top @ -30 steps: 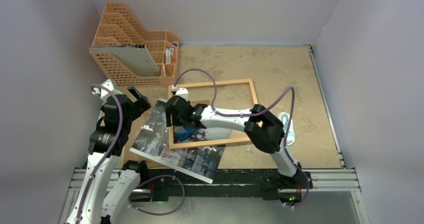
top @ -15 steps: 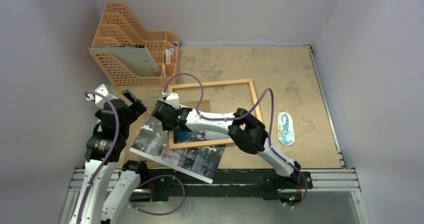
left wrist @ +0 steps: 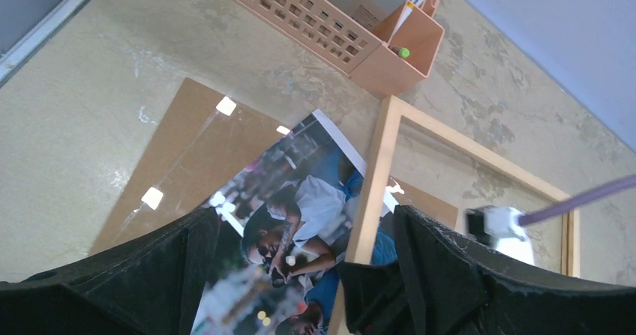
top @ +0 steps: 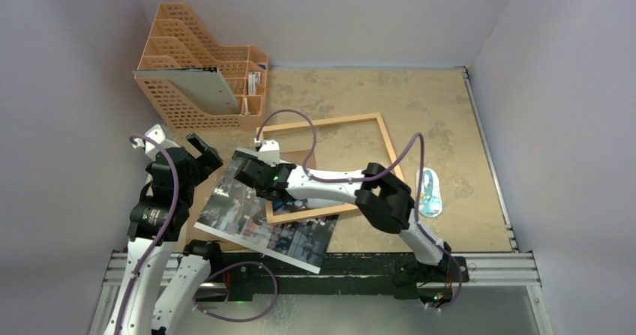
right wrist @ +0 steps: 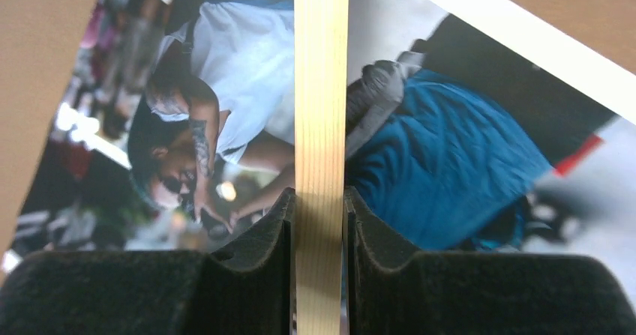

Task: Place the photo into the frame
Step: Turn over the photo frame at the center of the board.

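Note:
The photo (top: 255, 226) lies flat at the front left, partly over a brown backing panel (left wrist: 180, 163). The light-wood frame (top: 337, 120) lies skewed in the middle of the table, its left rail crossing the photo's upper corner. My right gripper (top: 255, 176) is shut on that left rail; in the right wrist view the rail (right wrist: 321, 88) runs between the closed jaws (right wrist: 321, 207), with the photo (right wrist: 450, 155) underneath. My left gripper (top: 204, 149) hovers open and empty above the photo's left part; its view shows the photo (left wrist: 300, 207) and the frame rail (left wrist: 371, 185).
An orange file rack (top: 202, 88) holding papers stands at the back left, also in the left wrist view (left wrist: 337, 28). A small blue and white oval item (top: 429, 192) lies right of the frame. Walls close in on both sides.
My right gripper has shifted the frame's left rail to the right, leaving the frame skewed. The left arm drew back slightly and then held still.

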`<state>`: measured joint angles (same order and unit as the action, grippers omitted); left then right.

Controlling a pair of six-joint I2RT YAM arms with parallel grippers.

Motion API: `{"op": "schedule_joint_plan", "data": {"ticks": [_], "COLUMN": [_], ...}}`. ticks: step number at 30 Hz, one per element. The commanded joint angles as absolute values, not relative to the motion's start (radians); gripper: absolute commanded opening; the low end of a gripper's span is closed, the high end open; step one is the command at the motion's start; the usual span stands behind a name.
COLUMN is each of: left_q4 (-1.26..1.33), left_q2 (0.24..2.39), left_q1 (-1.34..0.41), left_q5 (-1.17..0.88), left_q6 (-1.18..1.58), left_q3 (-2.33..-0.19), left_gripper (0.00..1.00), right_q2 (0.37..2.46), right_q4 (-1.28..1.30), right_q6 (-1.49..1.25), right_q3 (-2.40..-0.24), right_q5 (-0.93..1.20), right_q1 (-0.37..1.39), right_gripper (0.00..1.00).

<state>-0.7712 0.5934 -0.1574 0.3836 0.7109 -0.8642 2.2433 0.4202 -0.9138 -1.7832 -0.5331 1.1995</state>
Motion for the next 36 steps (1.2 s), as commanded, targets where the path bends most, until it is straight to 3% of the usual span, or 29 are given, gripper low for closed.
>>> {"op": "schedule_joint_plan", "data": {"ticks": [1,14,25,36], "left_q4": [-0.724,-0.621,-0.415,-0.028], "left_q2": [0.608,0.671,0.861,1.081], "left_q1": [-0.153,-0.153,-0.153,-0.156], "left_q5": [0.328,0.128,-0.181,-0.505], "left_q6": [0.69,0.689,0.701,0.863], "left_q3": [-0.878,-0.862,-0.831,-0.824], "left_gripper": [0.9,0.89,0.89,0.97], "right_q2": [2.019,1.674,1.599,1.468], "right_q4": [0.389,0.103,0.057,-0.138], "right_q6": [-1.002,-0.931,-0.857,-0.734], "right_q3": [-1.683,-1.225,-1.109,-1.083], "right_q5": [-0.629,-0.614,-0.556,-0.326], "right_q1": [1.204,1.117,0.949,0.945], "right_gripper": [0.07,0.08,0.08,0.08]}}
